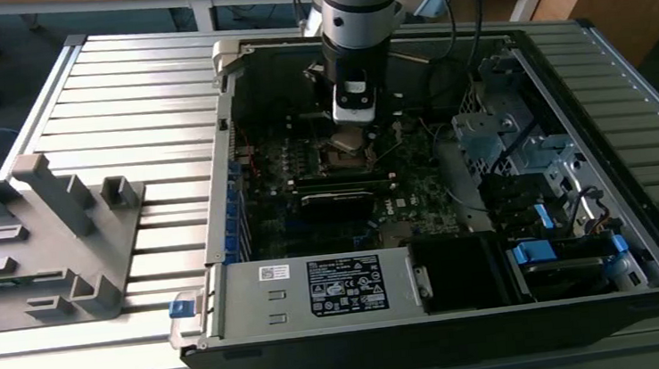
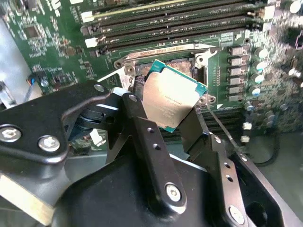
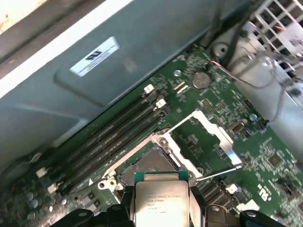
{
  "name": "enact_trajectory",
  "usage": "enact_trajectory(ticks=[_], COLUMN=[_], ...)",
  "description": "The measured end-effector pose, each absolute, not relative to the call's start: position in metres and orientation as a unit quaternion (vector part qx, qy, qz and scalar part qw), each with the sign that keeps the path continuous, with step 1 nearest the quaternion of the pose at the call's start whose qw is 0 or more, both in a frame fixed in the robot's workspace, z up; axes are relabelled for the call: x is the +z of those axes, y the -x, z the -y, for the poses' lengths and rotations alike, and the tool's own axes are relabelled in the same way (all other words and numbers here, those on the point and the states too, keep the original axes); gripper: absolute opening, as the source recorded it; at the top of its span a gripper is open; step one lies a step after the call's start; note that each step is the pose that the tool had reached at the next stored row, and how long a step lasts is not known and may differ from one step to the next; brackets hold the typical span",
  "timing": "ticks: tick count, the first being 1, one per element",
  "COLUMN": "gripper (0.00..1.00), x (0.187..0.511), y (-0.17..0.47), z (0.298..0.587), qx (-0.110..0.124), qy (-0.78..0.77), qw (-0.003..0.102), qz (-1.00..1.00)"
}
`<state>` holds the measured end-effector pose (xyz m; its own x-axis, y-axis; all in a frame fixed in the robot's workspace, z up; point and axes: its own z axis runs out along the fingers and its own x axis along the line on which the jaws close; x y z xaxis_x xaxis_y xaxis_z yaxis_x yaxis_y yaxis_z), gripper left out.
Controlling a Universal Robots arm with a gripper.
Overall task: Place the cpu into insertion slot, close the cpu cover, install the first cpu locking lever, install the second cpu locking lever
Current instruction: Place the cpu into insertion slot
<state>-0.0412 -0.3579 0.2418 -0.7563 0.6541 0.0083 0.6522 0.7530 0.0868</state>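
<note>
Gripping the cpu [image 2: 173, 97] by two opposite edges in the gripper [image 2: 166, 109], tilted over the bare socket [image 3: 147, 166]. Flanked by the cover [image 3: 215, 135], swung open on one side, and memory slots [image 3: 109, 139] on the other. Crowded at one corner by a thin lever [image 3: 218, 174]; elsewhere, open room over the board [image 3: 265, 156].

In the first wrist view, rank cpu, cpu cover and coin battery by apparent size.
1. cpu cover, swung open.
2. cpu, nearly as large; nearer the camera and cut off, so unsure.
3. coin battery, clearly smallest.
</note>
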Motion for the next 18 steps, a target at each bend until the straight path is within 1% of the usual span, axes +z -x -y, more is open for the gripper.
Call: enact_trajectory(ticks=[10,18], gripper=[0.54,0.54], x=[0.2416,0.2405], y=[0.0412,0.0413], z=[0.3578,0.3578], qx=[0.042,0.041], qy=[-0.36,-0.423], qw=[0.012,0.015], qz=[-0.932,-0.905])
